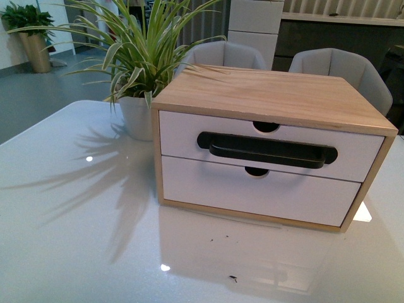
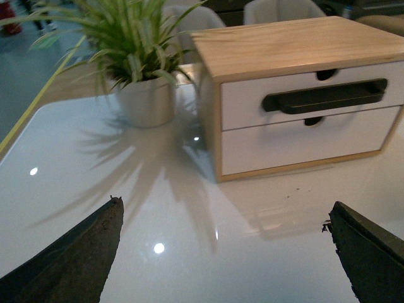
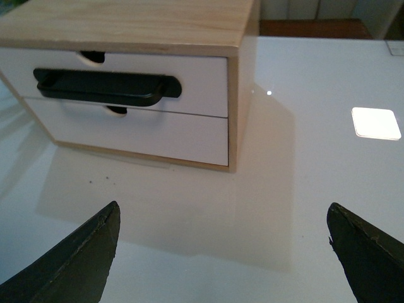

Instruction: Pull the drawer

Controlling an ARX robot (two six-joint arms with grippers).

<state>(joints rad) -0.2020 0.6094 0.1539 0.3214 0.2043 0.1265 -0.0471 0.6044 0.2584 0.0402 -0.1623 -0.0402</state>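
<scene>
A light wood cabinet (image 1: 271, 95) stands on the glossy white table (image 1: 76, 240). Its upper drawer (image 1: 183, 136) has a white front, a long black bar handle (image 1: 266, 150) and a half-round notch in the top edge; it sits flush and closed. Below it is a white drawer front without a handle (image 1: 252, 192). The drawer (image 2: 246, 104) shows in the left wrist view, and the drawer (image 3: 202, 76) in the right wrist view. My left gripper (image 2: 224, 211) and right gripper (image 3: 222, 211) are both open, hovering over bare table short of the cabinet, holding nothing. Neither arm appears in the front view.
A potted spider plant (image 1: 136, 63) in a white pot (image 1: 137, 117) stands against the cabinet's left side. Two grey chairs (image 1: 344, 69) sit behind the table. Small dark specks (image 1: 232, 278) lie on the table before the cabinet.
</scene>
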